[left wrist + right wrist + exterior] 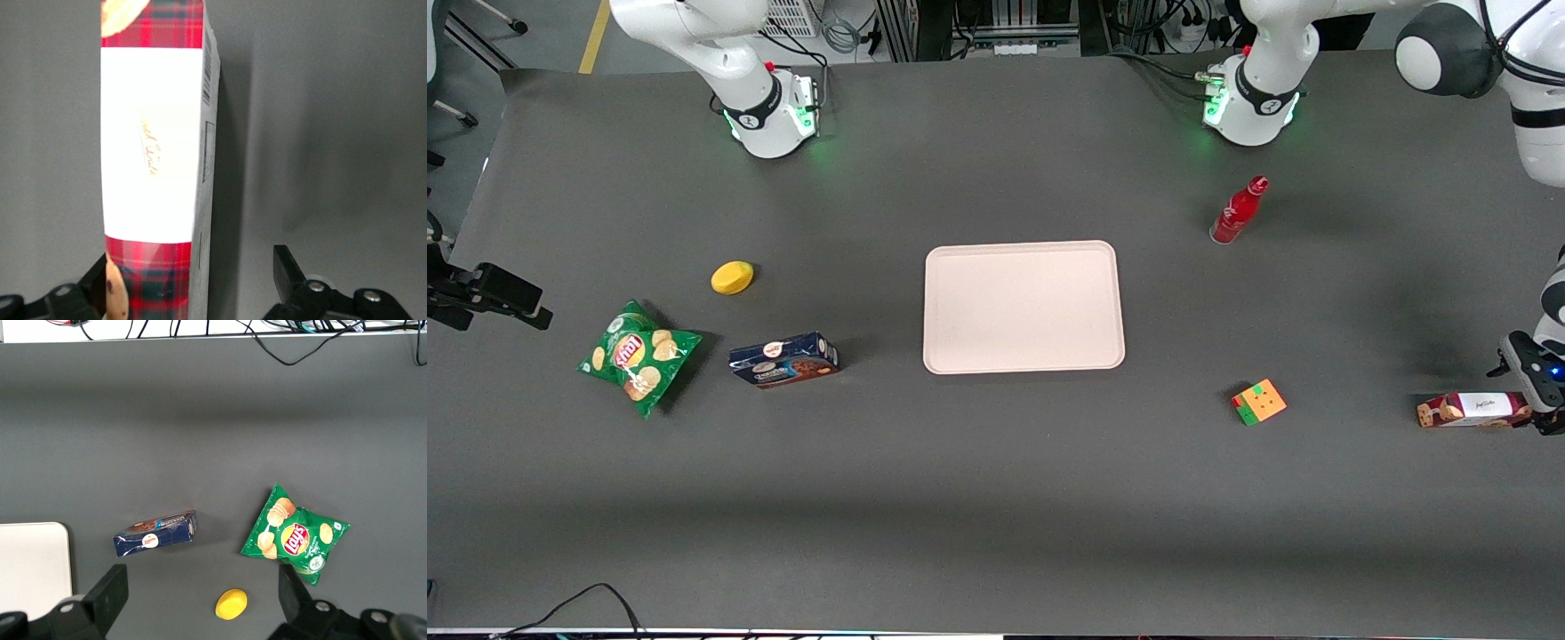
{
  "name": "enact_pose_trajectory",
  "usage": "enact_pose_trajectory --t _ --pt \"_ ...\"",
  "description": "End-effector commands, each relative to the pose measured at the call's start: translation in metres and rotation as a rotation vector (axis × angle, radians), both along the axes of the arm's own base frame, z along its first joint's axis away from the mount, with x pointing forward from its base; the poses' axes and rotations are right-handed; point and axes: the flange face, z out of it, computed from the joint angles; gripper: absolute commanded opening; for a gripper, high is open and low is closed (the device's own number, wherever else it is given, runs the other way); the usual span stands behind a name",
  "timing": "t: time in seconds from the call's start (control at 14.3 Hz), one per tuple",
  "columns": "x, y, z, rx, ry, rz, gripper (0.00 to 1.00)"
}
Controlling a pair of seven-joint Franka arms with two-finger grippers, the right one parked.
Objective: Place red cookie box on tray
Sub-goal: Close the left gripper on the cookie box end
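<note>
Long slim dark-red tartan cardboard cookie box (1474, 410) lies flat on the grey table mat (996, 498) at the working arm's end, well apart from the flat pale pinkish-beige plastic tray (1024, 307). Black two-finger gripper (193, 283) sits at one end of the box, jaws spread wide, straddling it, not yet closed. Likely light, stiff, thin-walled, crushable; best pinched across the narrow width. Count: one red box, one tray, one dark-blue cookie box (784, 360), one red bottle (1238, 212).
</note>
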Motion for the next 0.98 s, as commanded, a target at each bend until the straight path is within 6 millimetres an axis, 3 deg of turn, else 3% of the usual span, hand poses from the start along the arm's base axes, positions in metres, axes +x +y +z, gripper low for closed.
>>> enact_pose_trajectory --t 0.0,0.21,0.56,0.63,0.77,0.91 --pt "0.012 -0.002 -0.002 0.006 -0.035 -0.023 0.63" --pt "0.016 -0.003 -0.001 0.009 -0.041 -0.021 0.28" --pt "0.036 -0.015 0.02 0.01 -0.071 -0.048 0.19" --pt "0.041 -0.019 0.03 0.009 -0.083 -0.042 0.2" --pt "0.055 -0.031 0.07 -0.007 -0.098 -0.064 0.22" --pt "0.058 -0.034 0.126 0.018 -0.144 -0.089 0.22"
